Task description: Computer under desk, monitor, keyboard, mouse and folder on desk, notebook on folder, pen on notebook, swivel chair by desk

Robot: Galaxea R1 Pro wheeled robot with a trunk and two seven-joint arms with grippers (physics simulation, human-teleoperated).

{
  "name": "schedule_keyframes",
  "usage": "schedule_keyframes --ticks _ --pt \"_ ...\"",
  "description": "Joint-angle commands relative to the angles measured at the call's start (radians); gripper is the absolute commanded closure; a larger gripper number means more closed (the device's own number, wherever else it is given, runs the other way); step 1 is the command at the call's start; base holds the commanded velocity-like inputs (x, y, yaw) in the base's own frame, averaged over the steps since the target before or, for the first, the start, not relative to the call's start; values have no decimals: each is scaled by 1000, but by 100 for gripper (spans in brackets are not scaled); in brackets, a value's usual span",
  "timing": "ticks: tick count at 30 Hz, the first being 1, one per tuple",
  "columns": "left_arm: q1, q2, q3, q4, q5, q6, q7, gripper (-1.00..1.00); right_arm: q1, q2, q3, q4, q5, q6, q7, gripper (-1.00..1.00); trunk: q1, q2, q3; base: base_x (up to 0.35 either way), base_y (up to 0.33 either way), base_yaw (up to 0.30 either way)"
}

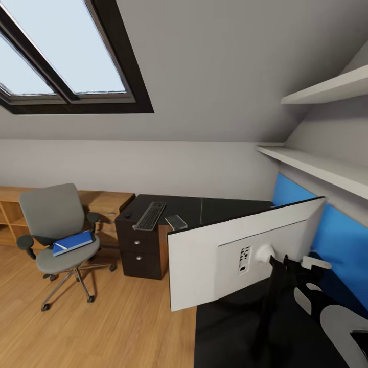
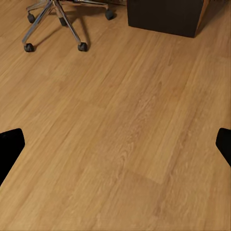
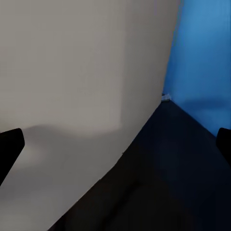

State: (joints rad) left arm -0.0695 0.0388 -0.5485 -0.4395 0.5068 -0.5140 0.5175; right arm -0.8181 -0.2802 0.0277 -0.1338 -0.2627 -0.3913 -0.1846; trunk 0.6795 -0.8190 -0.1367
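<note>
so: black desk (image 1: 214,209) under skylight, oak floor (image 2: 115,144); monitor (image 1: 225,260) back-on; both grippers' fingers spread, holding nothing.

You have a matt black tabletop (image 1: 220,209), warm wood-grain floor (image 2: 120,134) with a soft sheen, a swivel chair (image 1: 56,214) in grey cloth on chrome legs, and the monitor (image 1: 225,255) with its smooth white plastic back.
</note>
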Motion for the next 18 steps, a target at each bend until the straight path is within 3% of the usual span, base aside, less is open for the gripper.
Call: schedule_keyframes --ticks 1,18 --pt "-1 1 -9 -1 5 -3 7 -100 -1 0 4 0 -4 -3 -1 -100 0 -1 -2 109 0 0" --pt "-1 1 -10 -1 6 -4 7 -100 -1 1 4 -1 -4 -3 -2 -100 0 -1 -2 31 0 0"
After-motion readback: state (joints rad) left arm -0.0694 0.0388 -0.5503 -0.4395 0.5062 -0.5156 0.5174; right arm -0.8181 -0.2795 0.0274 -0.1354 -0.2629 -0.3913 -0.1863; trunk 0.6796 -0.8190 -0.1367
